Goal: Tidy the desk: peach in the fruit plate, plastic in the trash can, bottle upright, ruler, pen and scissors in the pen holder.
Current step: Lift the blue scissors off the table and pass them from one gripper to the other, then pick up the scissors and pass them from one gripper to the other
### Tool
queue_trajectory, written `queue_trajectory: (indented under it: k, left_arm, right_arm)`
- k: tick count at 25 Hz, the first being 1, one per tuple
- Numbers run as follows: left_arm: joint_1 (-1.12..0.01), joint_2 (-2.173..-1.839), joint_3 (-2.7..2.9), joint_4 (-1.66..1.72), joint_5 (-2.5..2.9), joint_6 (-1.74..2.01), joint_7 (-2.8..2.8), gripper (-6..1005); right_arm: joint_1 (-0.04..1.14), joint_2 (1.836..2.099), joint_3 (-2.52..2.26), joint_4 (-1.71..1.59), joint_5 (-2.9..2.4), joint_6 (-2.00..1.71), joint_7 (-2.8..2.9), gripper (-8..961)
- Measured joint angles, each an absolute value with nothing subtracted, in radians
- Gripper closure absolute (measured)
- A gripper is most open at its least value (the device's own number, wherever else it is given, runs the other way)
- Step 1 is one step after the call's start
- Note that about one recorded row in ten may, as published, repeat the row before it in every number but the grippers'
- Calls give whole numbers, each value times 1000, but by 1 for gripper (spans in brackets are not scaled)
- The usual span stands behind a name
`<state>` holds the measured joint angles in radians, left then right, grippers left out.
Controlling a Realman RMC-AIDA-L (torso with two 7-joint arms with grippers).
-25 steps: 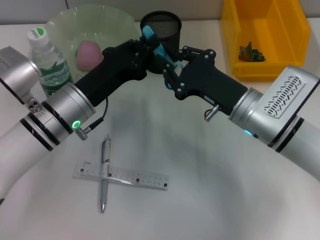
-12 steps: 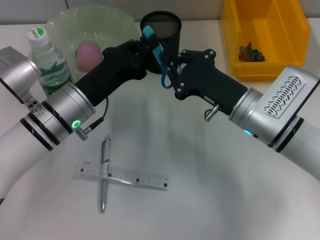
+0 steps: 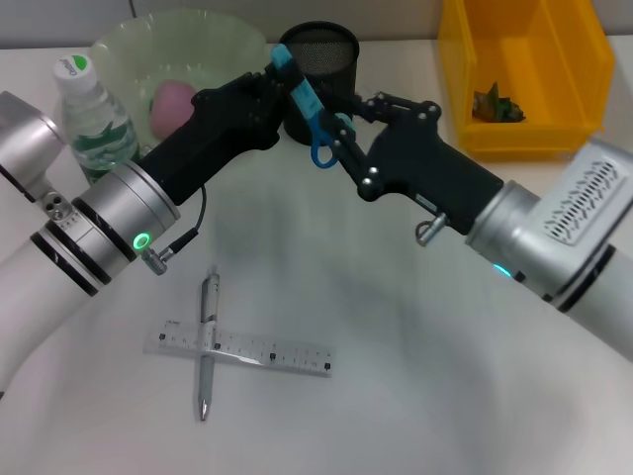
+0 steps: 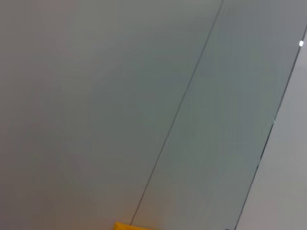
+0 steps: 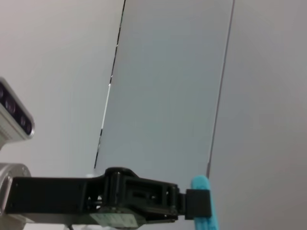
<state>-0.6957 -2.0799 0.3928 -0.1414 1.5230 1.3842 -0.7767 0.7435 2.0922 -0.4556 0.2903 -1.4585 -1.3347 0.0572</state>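
scissors [image 3: 305,102] | clamped by left end effector [image 3: 280,87] | right end effector [image 3: 341,134] grip unclear

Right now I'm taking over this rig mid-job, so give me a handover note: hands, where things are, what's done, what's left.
Left hand grips the scissors by the covered blade, in front of the pen holder.
Right hand is beside the scissors' handles; grip unclear.
Done: peach in the fruit plate, plastic in the trash can, bottle upright.
Left: scissors into the holder; the pen, lying across the ruler, on the desk.
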Motion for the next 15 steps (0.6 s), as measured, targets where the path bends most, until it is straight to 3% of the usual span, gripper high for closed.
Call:
queue_trajectory:
  k: [6,11,15]
  left_arm:
    - [-684,-2079,384,-108,1524,1395,-875,911]
    - [-671,-2076,383,-79,1528,1425,-970,911]
    - [-653,-2074,386,-47,1528,1465,-1095,911]
  right_arm:
    - [668,2086,-457,254,-1457,-1436,155,623]
    - [580,2083,-488,72,-1466,-1524,573,499]
    - [539,2081,-559,-104,-1513,-1548,962,328]
